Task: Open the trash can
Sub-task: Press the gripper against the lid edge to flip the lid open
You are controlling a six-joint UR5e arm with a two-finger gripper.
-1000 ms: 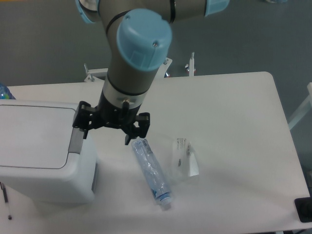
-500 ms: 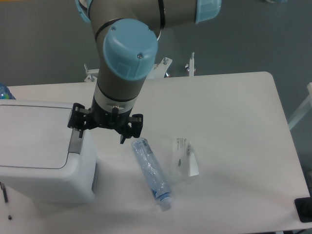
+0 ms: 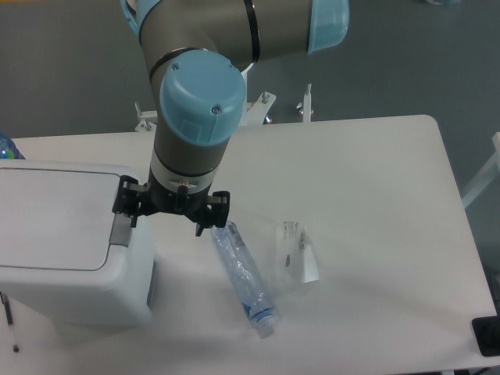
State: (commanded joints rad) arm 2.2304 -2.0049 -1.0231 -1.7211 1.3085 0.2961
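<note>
Claw (image 3: 168,218): released, fingers spread, one above the grey tab (image 3: 119,229)
Bin (image 3: 66,246): lid down
Bottle (image 3: 244,275): at claw's 4 o'clock

Trash can (image 3: 70,273): white moulded plastic, smooth, semi-matt with a soft sheen; flat lid of the same finish; grey push tab (image 3: 119,229), matt plastic.

Gripper (image 3: 169,216): black, matt, hard plastic or coated metal (cannot tell which).

Arm housing (image 3: 195,133): grey, satin-smooth, metal-like; joint caps (image 3: 201,94) pale blue plastic, smooth, low gloss.

Crushed bottle (image 3: 244,275): clear thin plastic, creased, glossy, with bluish glints.

Clear wrapper (image 3: 297,254): transparent film, crinkled, shiny.

Worktop (image 3: 375,195): white, smooth, matt laminate look.

Brackets (image 3: 306,105) at far edge: bare metal, bright.
</note>
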